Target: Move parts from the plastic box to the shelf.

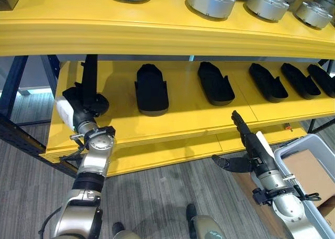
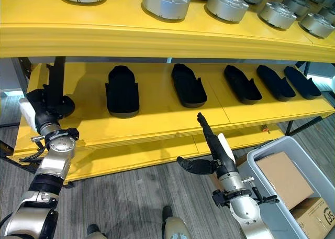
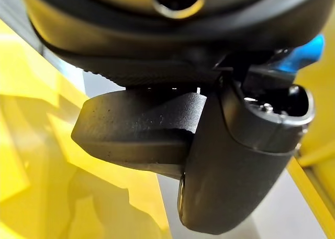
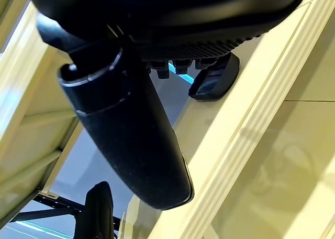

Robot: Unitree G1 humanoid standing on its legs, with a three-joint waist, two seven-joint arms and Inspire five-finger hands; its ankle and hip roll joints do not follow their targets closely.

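the left hand [image 1: 84,105] is at the left end of the yellow shelf's [image 1: 183,121] lower level, its fingers curled around a black moulded part [image 1: 89,79] that stands upright above the shelf surface. the right hand [image 2: 212,142] hangs in front of the shelf's front edge, fingers straight and pointing up, thumb spread out to the side, holding nothing. five more black parts [image 1: 152,89] lie in a row along the lower level, well apart from one another. round silver metal parts [image 1: 211,1] sit on the top level. the grey plastic box [image 2: 261,158] stands on the floor at lower right, with cardboard [image 2: 282,181] inside it.
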